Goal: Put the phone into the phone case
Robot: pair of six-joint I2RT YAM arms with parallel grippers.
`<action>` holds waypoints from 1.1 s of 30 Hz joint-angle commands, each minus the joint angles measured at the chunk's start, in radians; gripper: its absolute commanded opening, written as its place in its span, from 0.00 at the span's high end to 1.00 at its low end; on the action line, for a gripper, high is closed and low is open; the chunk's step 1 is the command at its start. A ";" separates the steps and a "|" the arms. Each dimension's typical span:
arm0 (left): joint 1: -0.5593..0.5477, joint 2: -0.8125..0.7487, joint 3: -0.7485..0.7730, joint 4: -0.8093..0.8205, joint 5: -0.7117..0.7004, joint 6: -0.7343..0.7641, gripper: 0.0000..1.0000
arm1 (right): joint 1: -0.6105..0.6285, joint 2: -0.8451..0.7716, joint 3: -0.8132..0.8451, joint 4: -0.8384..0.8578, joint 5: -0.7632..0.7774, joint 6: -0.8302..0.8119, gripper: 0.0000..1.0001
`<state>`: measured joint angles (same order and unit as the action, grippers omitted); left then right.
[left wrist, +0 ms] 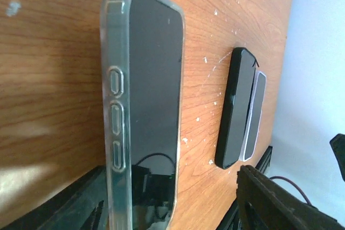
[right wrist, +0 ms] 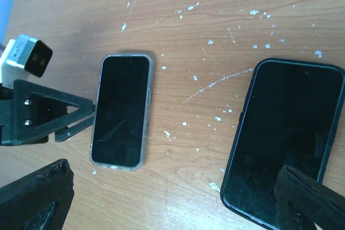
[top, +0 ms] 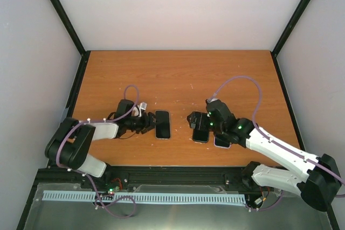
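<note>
Phone (top: 162,124) seated in clear case (left wrist: 116,111), lying flat at mid-width about a phone's length in from the table's (top: 178,74) near edge.
My left claw (top: 146,124) lies low over the wood, forearm level, jaws spread and released, one finger (right wrist: 51,122) at the case's long edge; contact cannot be confirmed. Case: glossy transparent plastic, rounded corners, three oval side buttons; screen black glass. My right claw (top: 193,121), reaching from the near right corner, is also spread, gripping nothing, over a black matte-cased phone (right wrist: 285,133). Table: orange woodgrain, white-flecked.

Black phone (right wrist: 119,109) lies flat, face up, seemingly seated in clear case (left wrist: 115,111).
</note>
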<state>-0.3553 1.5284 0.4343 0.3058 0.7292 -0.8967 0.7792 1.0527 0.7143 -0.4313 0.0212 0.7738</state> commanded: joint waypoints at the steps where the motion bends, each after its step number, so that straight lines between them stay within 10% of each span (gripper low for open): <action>1: 0.003 -0.136 0.033 -0.151 -0.086 0.043 0.30 | -0.002 -0.052 0.028 -0.043 0.075 -0.007 0.00; 6: 0.002 -0.303 0.084 -0.337 -0.207 0.082 0.01 | -0.001 -0.066 0.047 -0.058 0.095 -0.016 0.00; 19: 0.003 -0.638 0.375 -0.746 -0.458 0.188 0.00 | -0.003 -0.148 0.207 -0.202 0.153 -0.062 0.00; 33: 0.003 -0.897 0.381 -0.693 -0.386 0.207 0.01 | -0.003 -0.337 0.208 -0.211 0.174 -0.091 0.00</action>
<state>-0.3553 0.6716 0.8383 -0.4088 0.3256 -0.7044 0.7788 0.7410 0.9405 -0.6399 0.1730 0.6872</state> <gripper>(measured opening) 0.995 0.999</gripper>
